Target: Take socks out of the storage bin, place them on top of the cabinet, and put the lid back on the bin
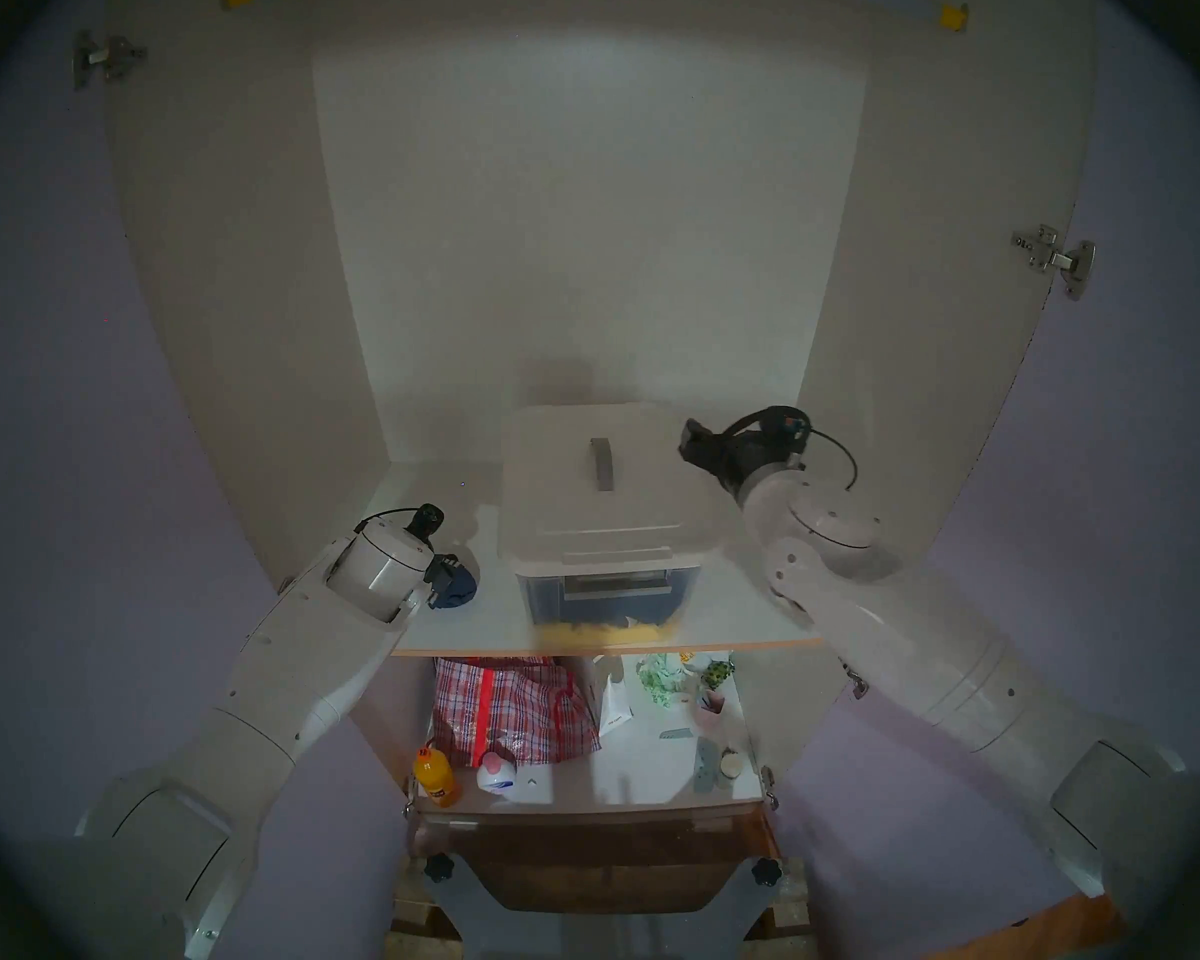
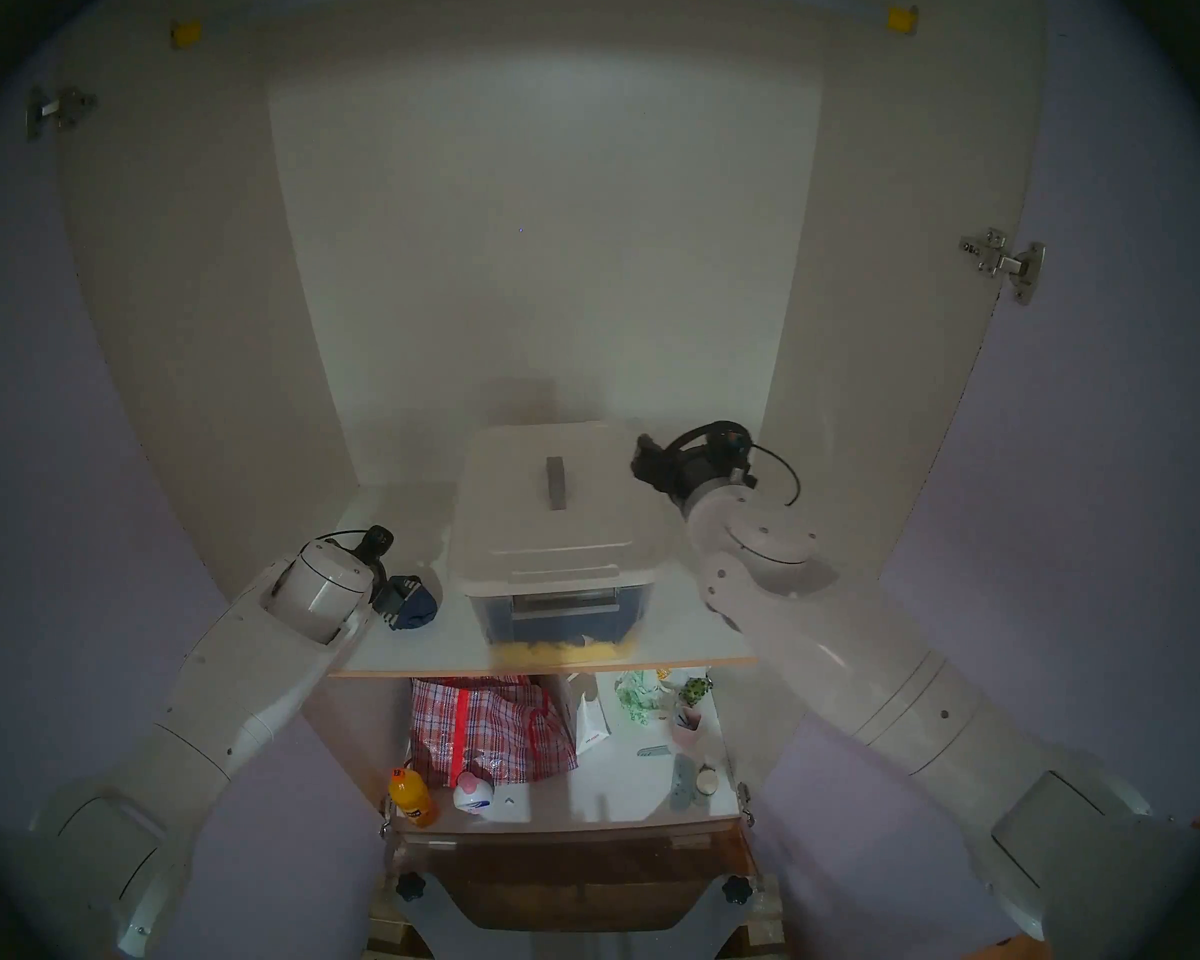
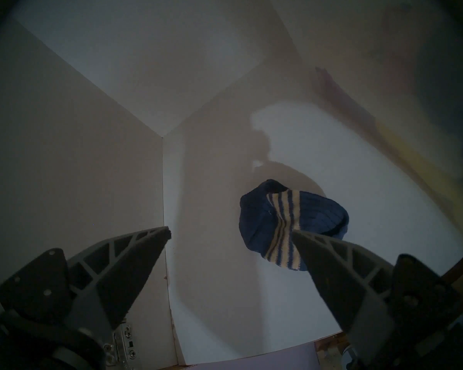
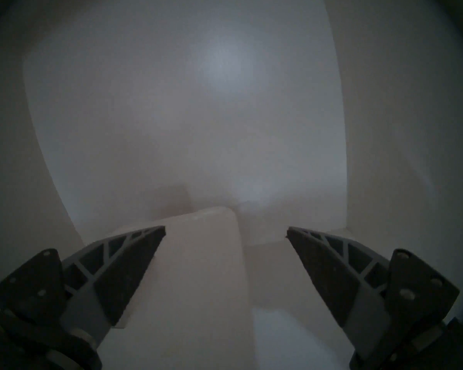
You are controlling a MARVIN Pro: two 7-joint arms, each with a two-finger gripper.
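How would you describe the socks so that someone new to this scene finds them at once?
Start at the white cabinet and its glossy shelf carrying the lidded storage bin. Left of the bin, by the left gripper, lies the socks bundle. It is the only loose fabric on that shelf: a dark navy ball with pale stripes.

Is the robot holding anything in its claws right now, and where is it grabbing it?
Nothing. The left gripper is open beside the socks, and the right gripper is open above the lid.
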